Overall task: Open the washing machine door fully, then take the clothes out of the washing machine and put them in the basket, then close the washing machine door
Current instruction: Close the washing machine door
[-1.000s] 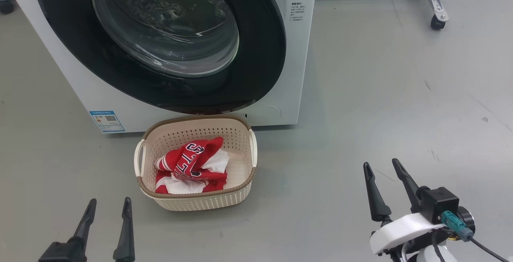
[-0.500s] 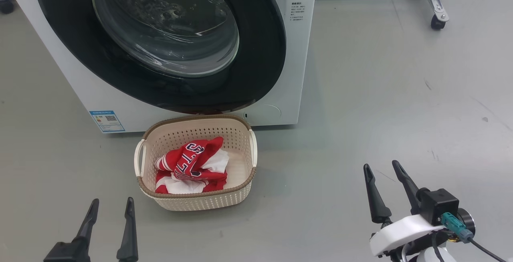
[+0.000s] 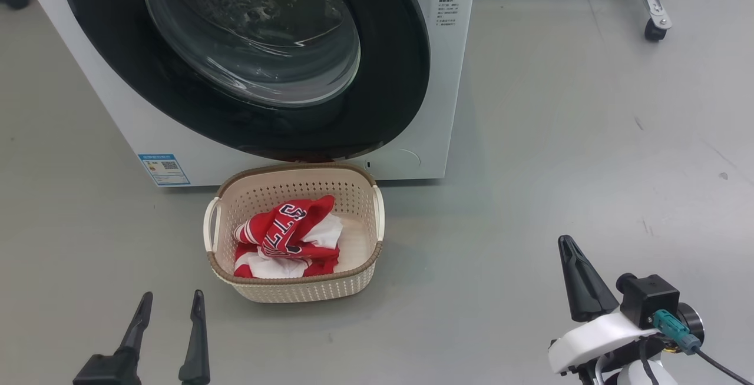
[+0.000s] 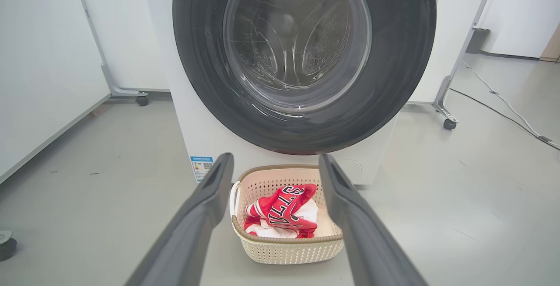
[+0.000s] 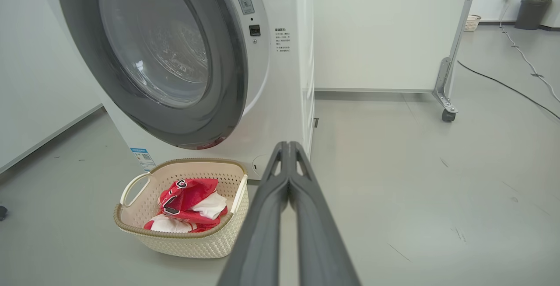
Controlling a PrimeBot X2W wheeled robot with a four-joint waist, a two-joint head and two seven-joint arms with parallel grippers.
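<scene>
The clothes (image 3: 288,235) lie bunched in the basket (image 3: 294,294) on the floor, just near of the partly open washing machine door (image 3: 394,96). Soft and light, they would likely yield to a pinch on any raised fold. Left pincer (image 3: 172,295) stands apart, right pincer (image 3: 566,241) together, both empty.

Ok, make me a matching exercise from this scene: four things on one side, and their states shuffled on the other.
Things
1. washing machine door
2. clothes
3. left gripper
4. right gripper

States
A. fingers pressed together, holding nothing
B. partly open
C. fingers spread apart, holding nothing
D. bunched in the basket

Pairs: 1-B, 2-D, 3-C, 4-A
</scene>
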